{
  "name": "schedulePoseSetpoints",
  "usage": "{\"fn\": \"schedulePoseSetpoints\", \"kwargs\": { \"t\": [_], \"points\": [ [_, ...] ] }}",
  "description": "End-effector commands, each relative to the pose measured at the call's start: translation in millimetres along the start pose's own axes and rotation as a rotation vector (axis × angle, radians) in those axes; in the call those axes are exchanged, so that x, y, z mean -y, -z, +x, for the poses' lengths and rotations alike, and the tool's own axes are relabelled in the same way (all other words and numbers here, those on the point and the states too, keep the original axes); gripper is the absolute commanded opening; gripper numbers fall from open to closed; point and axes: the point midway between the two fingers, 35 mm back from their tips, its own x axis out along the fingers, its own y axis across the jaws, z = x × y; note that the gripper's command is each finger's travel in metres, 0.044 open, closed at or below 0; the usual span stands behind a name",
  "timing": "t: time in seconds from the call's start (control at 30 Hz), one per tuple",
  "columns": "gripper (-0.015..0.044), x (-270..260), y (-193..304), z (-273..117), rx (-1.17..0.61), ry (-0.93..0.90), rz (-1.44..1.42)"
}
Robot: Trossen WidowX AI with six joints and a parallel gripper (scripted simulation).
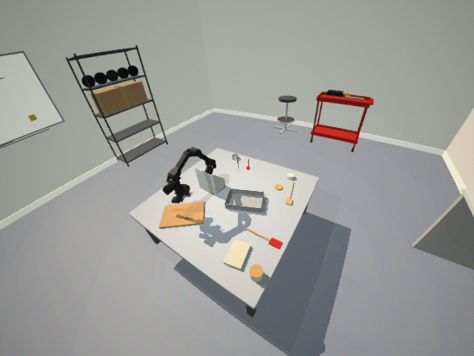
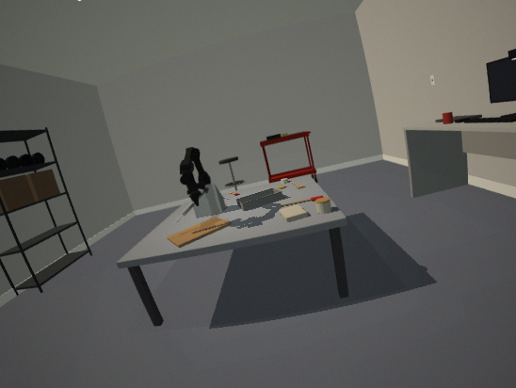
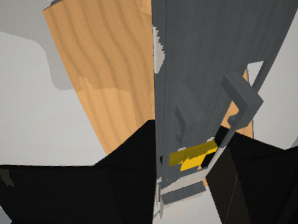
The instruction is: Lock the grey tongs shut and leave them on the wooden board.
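Grey tongs are pinched in the nearly shut gripper, beside the wooden board; point tips up before squeezing.

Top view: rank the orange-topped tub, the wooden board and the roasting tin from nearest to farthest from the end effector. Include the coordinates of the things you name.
1. Wooden board [image 1: 170, 218] [image 2: 181, 237] [image 3: 100, 75]: just below the end effector [image 1: 176, 200] [image 2: 196, 202] [image 3: 173, 125] in that view.
2. Roasting tin [image 1: 244, 209] [image 2: 261, 202]: off to the right, mid-table.
3. Orange-topped tub [image 1: 256, 271] [image 2: 323, 206]: farthest, lower right, by the table's near corner.
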Motion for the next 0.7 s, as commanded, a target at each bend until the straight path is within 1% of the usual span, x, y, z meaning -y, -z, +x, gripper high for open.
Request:
{"fn": "schedulePoseSetpoints", "kwargs": {
  "t": [0.0, 0.1, 0.37, 0.67],
  "points": [
    [-0.0150, -1, 0, 3, -0.037, -0.015, -0.004],
    [-0.0150, -1, -2, 8, -0.117, -0.042, -0.001],
    [-0.0150, -3, -8, 20, -0.395, -0.106, 0.008],
    [-0.0150, -3, -16, 24, -0.724, -0.115, 0.007]
  ]
}}
